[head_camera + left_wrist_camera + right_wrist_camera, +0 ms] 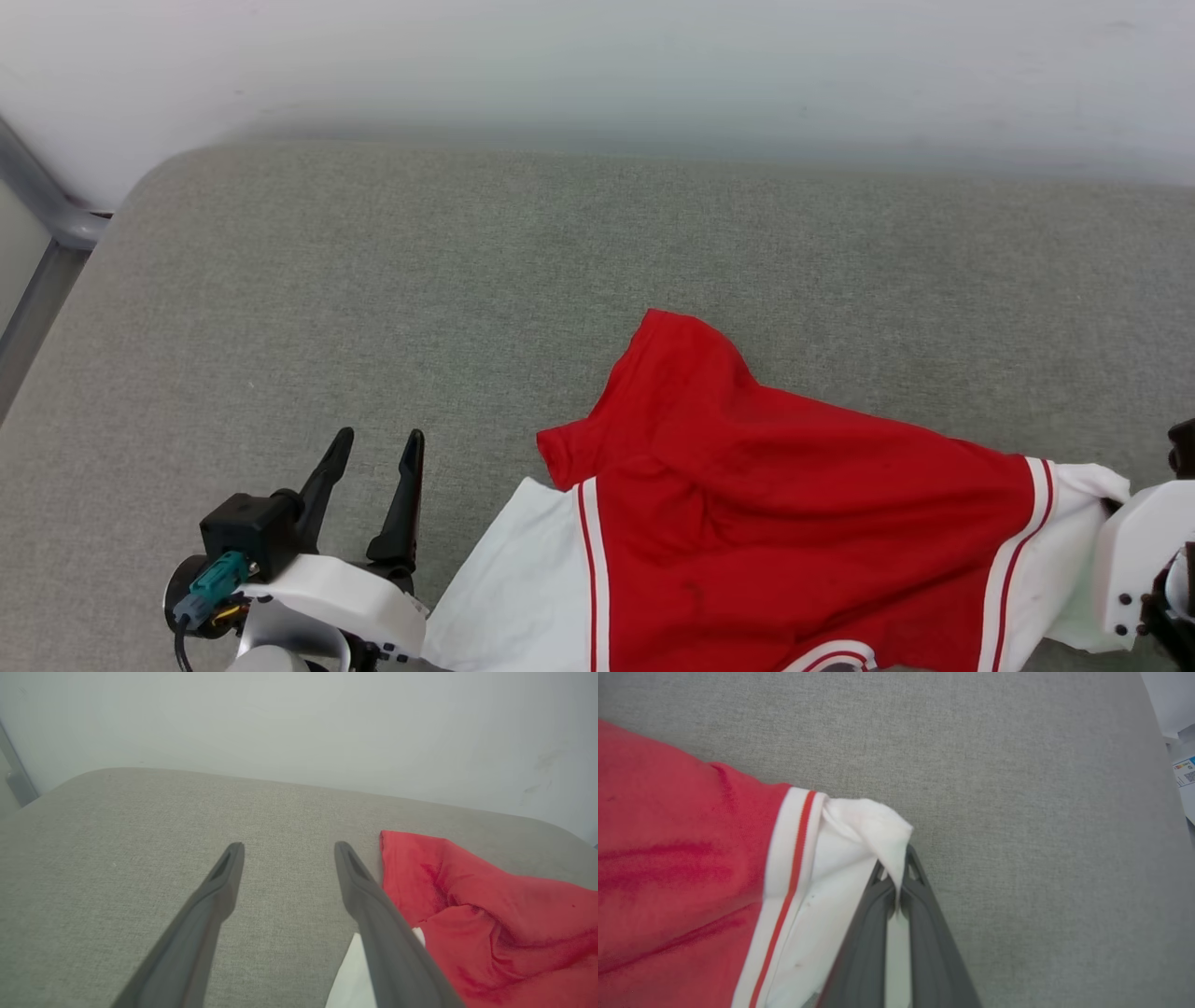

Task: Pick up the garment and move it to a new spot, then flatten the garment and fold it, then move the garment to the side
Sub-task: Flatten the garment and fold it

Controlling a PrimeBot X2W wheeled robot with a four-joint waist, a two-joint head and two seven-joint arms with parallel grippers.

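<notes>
On grey cushion (373, 280), jersey (794, 504) sleeve (840, 868) clamped by right fingers (866, 942), probably for pulling flat; left fingers (205, 914) parted, empty, poised just beside.

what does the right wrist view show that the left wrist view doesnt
Right wrist view: the right gripper shut on a white sleeve edge, next to the red-white stripe trim. Left wrist view: the left gripper open, nothing between its fingers, over the bare grey cushion, with the pale wall behind. Both: the garment, its red body rumpled, lying on the cushion.
</notes>
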